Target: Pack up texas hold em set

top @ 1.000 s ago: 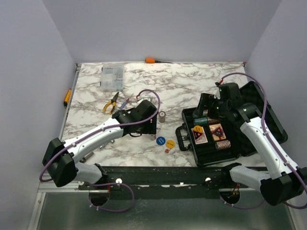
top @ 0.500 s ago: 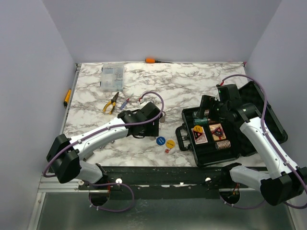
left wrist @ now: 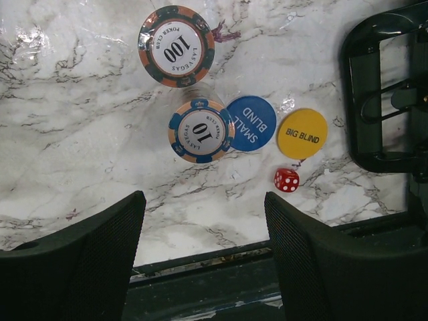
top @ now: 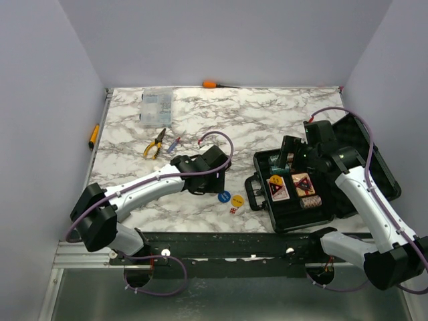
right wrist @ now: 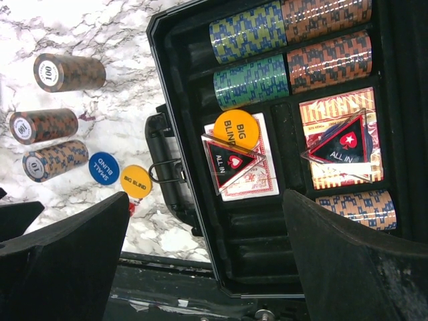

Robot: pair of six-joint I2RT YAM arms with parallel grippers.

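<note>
**Poker case open and part filled, chips and blind discs out on the marble**

Top external: The black hard case (top: 292, 208) lies open at the right of the marble table (top: 267, 120), with its lid (top: 378, 167) thrown back to the right. The right arm (top: 361, 190) reaches over the far end of the case, and the left arm (top: 144, 184) stretches to the middle of the table. Near the case's left side lie a blue disc (top: 224, 196), a yellow disc (top: 237, 199) and a red die (top: 233, 210). A clear parts box (top: 156, 107) and yellow-handled pliers (top: 155, 144) sit at the far left, well apart from the set.

Left wrist: The left gripper (left wrist: 202, 200) hangs over bare marble, jaws spread with nothing between them. Ahead stand two upright stacks, the 100 stack (left wrist: 176, 45) farther off and the 10 stack (left wrist: 200, 130) nearer. The blue disc, marked SMALL BLIND, sits just beside the 10 stack. The yellow one, marked BIG BLIND, lies next to it, with the die just below. The case handle (left wrist: 374, 100) shows at the right.

Right wrist: The right gripper (right wrist: 206, 200) hovers over the case, jaws wide and empty. The slots hold teal chip rows (right wrist: 249, 80) and brown chip rows (right wrist: 328, 59) on their sides. Below them are two card decks (right wrist: 338, 167), each topped by a triangular ALL IN marker (right wrist: 231, 164). A second BIG BLIND disc (right wrist: 236, 130) rests on the left deck. Three loose chip stacks (right wrist: 70, 72) stand on the marble left of the case.
</note>
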